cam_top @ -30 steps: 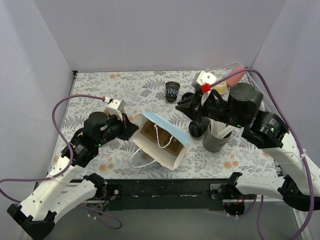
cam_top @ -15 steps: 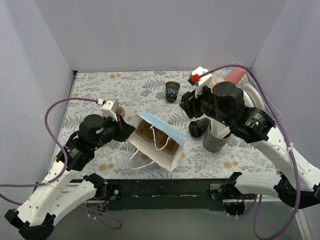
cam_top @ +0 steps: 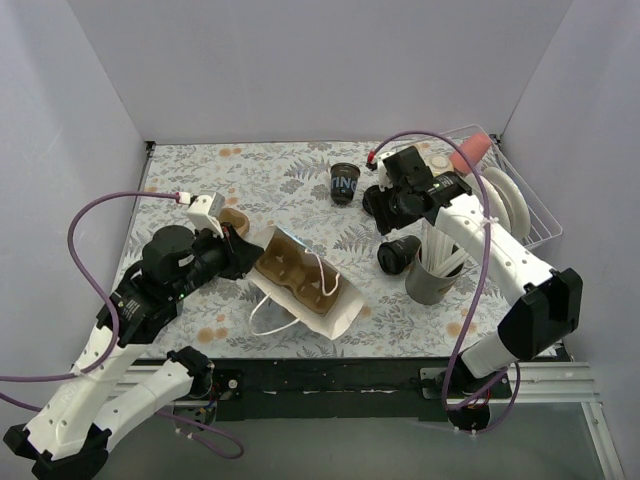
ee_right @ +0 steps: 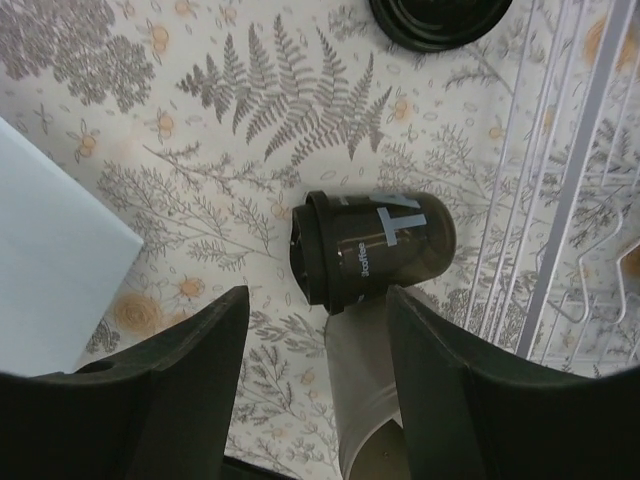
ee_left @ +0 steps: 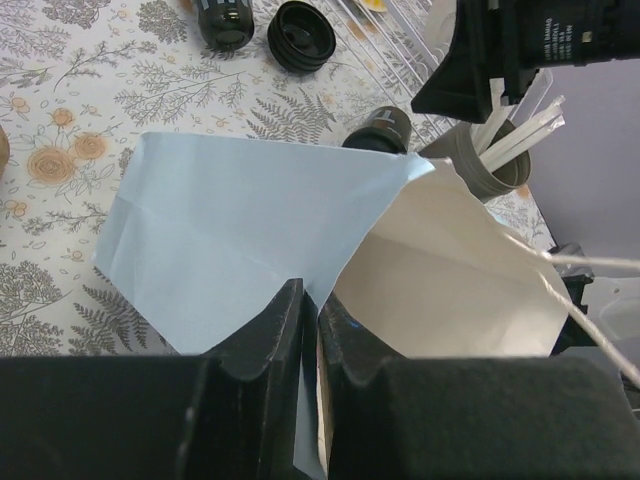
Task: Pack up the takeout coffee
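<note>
The left gripper [ee_left: 310,325] is clamped on the upper edge of the paper bag [ee_left: 230,225]. The pale blue sheet is pinched between both fingers, and no gap is visible between them. The bag is held tilted above the floral table [cam_top: 200,185], and its open mouth is exposed in the top view. A brown cardboard cup carrier [cam_top: 298,272] is seated inside the bag. One string handle is draped over the carrier and the other sticks out in the air from the rim of the bag.

The right gripper [ee_right: 318,298] is spread wide and is positioned above the tipped coffee cup [ee_right: 378,245]. Neither finger is in contact with it. This cup is laid on its side on the table with its lid fitted, outside the bag, to the right of it and just beside the grey utensil holder [cam_top: 430,282].

A second coffee cup [cam_top: 344,183] is stood upright at the far middle of the table, well apart from the bag. A loose black lid [ee_left: 300,32] is located just beside it. A white wire rack [cam_top: 520,205] is placed at the right edge of the table.
</note>
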You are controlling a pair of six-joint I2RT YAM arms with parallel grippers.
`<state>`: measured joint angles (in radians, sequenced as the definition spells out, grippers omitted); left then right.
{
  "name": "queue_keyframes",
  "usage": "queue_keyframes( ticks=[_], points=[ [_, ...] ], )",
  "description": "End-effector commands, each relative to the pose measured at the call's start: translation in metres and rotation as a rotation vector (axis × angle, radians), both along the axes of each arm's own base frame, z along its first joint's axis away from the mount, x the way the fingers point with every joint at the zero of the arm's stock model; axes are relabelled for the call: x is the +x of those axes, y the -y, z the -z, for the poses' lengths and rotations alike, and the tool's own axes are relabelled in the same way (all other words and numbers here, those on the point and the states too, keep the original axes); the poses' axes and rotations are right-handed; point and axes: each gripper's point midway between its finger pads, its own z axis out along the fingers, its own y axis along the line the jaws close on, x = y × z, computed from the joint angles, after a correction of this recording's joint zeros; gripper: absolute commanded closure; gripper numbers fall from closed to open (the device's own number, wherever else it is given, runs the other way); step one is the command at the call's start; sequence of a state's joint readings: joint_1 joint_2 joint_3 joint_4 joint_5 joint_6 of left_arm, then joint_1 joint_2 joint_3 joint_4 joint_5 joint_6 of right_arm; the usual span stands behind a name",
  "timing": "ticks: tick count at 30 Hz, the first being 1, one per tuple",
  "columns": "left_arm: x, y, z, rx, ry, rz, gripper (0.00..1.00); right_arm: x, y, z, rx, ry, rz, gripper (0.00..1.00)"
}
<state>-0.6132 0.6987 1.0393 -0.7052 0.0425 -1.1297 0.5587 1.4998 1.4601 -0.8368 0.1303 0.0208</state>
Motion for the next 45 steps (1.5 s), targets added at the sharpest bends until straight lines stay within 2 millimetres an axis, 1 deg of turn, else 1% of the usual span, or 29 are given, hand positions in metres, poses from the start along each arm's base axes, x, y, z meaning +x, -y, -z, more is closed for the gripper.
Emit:
queue_keyframes(
  ticks=[1,2,5,7,10,14,17,20,23,31,37,41,44,45],
  points=[
    [-0.005,-0.005,-0.006,-0.012,0.013,-0.006,0.89,-0.008,0.005,0.021,-0.053,-0.088,-0.019,0.34],
    [-0.008,-0.005,-0.006,-0.01,0.015,0.002,0.89,-0.009,0.004,0.026,-0.068,-0.103,-0.05,0.34],
    [-0.011,-0.005,-0.008,-0.01,0.03,0.02,0.88,-0.014,-0.003,0.028,-0.032,-0.124,-0.073,0.32],
    [-0.013,-0.007,-0.009,-0.014,0.043,0.021,0.87,-0.022,0.0,0.036,-0.038,-0.162,-0.068,0.28],
    [-0.014,-0.006,-0.004,0.0,0.033,0.033,0.86,-0.029,0.004,0.049,-0.061,-0.201,-0.062,0.27],
    [-0.014,-0.005,-0.007,-0.007,0.037,0.035,0.87,-0.025,0.01,0.058,-0.102,-0.203,-0.047,0.27],
    [-0.014,-0.005,-0.011,-0.015,0.045,0.032,0.87,-0.018,0.022,0.063,-0.178,-0.19,-0.008,0.28],
    [-0.015,-0.006,-0.013,-0.021,0.044,0.027,0.87,-0.013,0.022,0.068,-0.191,-0.177,-0.012,0.28],
    [-0.016,-0.007,-0.015,-0.027,0.044,0.024,0.87,-0.014,0.021,0.076,-0.195,-0.195,-0.019,0.28],
    [-0.016,-0.008,-0.017,-0.021,0.049,0.023,0.87,-0.017,0.017,0.092,-0.211,-0.205,-0.032,0.32],
    [-0.015,-0.008,-0.016,-0.018,0.046,0.019,0.87,-0.013,0.02,0.099,-0.248,-0.197,-0.03,0.36],
    [-0.015,-0.009,-0.016,-0.021,0.045,0.011,0.87,-0.015,0.022,0.107,-0.269,-0.211,-0.026,0.39],
    [-0.015,-0.011,-0.016,-0.018,0.047,0.005,0.86,-0.014,0.025,0.112,-0.281,-0.209,-0.019,0.43],
    [-0.015,-0.011,-0.016,-0.018,0.047,0.003,0.87,-0.014,0.026,0.111,-0.289,-0.203,-0.012,0.49]
  ],
)
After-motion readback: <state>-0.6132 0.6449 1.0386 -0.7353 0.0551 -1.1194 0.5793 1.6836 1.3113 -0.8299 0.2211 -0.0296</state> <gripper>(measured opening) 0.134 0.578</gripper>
